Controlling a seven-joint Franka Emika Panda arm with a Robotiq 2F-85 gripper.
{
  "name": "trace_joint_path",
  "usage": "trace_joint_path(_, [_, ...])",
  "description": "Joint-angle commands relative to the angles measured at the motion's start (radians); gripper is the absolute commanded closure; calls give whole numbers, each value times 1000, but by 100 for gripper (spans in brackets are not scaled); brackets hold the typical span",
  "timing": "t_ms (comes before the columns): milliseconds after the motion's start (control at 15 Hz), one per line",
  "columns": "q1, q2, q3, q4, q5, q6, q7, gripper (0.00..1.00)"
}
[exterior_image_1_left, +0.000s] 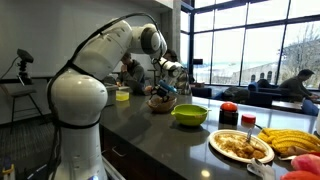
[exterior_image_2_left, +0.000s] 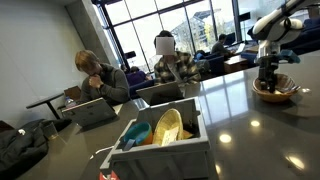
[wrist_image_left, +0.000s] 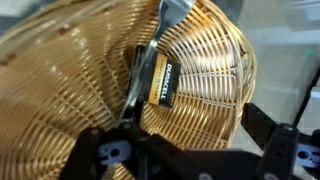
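**Battery waits in the basket, right under the open gripper**

Battery (wrist_image_left: 160, 82) first: it lies inside a woven basket (wrist_image_left: 70, 90), resting on the sloping inner side of the weave. It is black with a gold end, and the wrist view shows it clearly. It is a long thing. Its long way runs up and down in the wrist view, tipped a little, with the top end leaning toward a shiny metal piece (wrist_image_left: 172, 14) that pokes in over the basket rim. I cannot tell what that metal piece is.

The gripper (wrist_image_left: 190, 150) hangs just above the basket. Its two black fingers (wrist_image_left: 275, 150) show at the bottom of the wrist view, one on each side, and they stand wide apart. The basket's rim shows between them. The gripper holds nothing and touches nothing that I can see.

Now the part that matters most. The battery sits a little ahead of the gap between the fingers, and a bit toward the left finger in the wrist view. The fingers stand side by side across the picture, so they line up across the thin way of the battery, not along its long way. That looks like a good match for a pinch, I think.

In both exterior views the gripper (exterior_image_1_left: 166, 88) points down over the basket (exterior_image_2_left: 274, 92) on the dark countertop (exterior_image_2_left: 240, 120). A green bowl (exterior_image_1_left: 189, 114) sits near it on the same counter, apart from the basket.
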Motion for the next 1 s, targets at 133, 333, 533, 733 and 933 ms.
trace_joint_path(133, [12, -109, -19, -104, -82, 21, -4, 0])
trace_joint_path(333, [32, -166, -13, -162, -146, 26, -2, 0])
trace_joint_path(533, [58, -228, -11, -232, -202, 28, 2, 0])
trace_joint_path(733, [69, -266, -16, -282, -234, 27, 9, 0])
trace_joint_path(933, [91, -291, -40, -324, -337, 59, 41, 0])
